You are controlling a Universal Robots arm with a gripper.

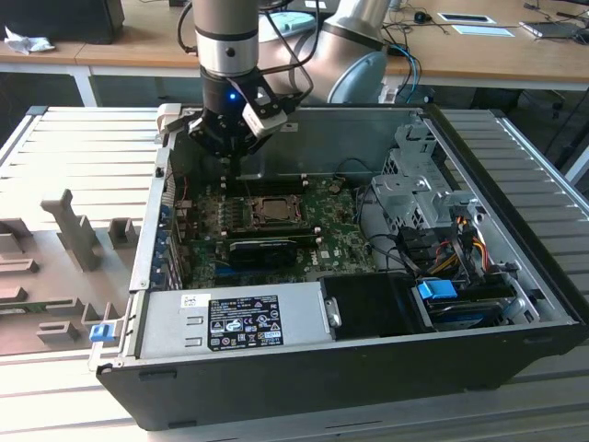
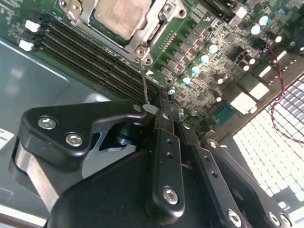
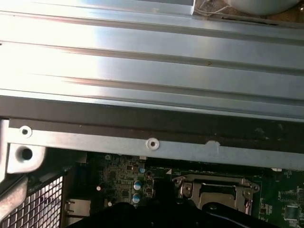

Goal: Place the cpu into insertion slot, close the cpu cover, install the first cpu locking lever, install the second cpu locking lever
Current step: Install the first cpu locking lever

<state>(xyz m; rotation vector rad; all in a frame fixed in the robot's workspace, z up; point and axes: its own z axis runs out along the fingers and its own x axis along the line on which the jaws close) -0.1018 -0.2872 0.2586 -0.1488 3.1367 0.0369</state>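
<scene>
Open computer case (image 1: pixel 515 343) on slatted tabletop (image 1: pixel 74 147). The insertion slot (image 1: pixel 273 210) on the green board holds the cpu (image 2: pixel 121 16). The cpu cover (image 2: pixel 133 43) lies flat around it, chip face showing through its window. Fingers (image 2: pixel 164 142) of the gripper (image 2: pixel 159 113) are pressed together, pinching the free end of a thin wire locking lever (image 2: pixel 144 83) that rises from a corner of the slot. The gripper hangs just beside the slot, between it and the case's metal wall (image 3: pixel 152 71), so room is tight there. Memory slots (image 2: pixel 90 57) run alongside the slot on the gripper's side. The long black card (image 1: pixel 262 249) lies on the slot's opposite side. The drive cage (image 1: pixel 414 184) is well apart from the slot.
</scene>
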